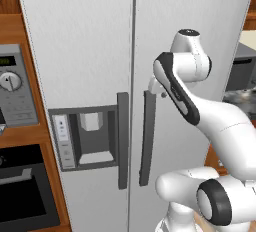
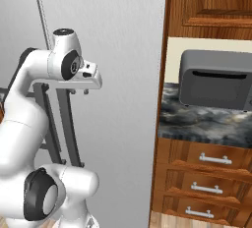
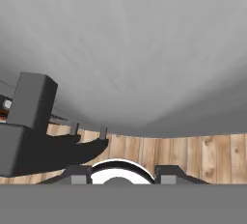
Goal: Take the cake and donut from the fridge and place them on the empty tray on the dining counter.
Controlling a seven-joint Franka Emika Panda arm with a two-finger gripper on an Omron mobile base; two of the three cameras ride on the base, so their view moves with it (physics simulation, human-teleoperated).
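The silver-grey fridge (image 1: 90,41) fills the view ahead, both doors closed. Its two dark handles (image 1: 122,141) flank the seam, and the water dispenser panel (image 1: 85,136) sits in the left door. My gripper (image 2: 80,92) hangs close to the right door, beside the top of the right handle (image 2: 69,124), fingers pointing down. In the hand view the gripper (image 3: 123,175) is open with nothing between its tips; the handle's dark top block (image 3: 31,102) lies to the left. Cake and donut are hidden behind the doors. The tray and dining counter are out of view.
A black wall oven (image 1: 20,191) with a black control panel (image 1: 15,91) stands left of the fridge. To the right, a grey appliance (image 2: 214,77) sits on a marbled counter (image 2: 197,121) over wooden drawers (image 2: 206,173). Wooden floor (image 3: 193,155) lies below.
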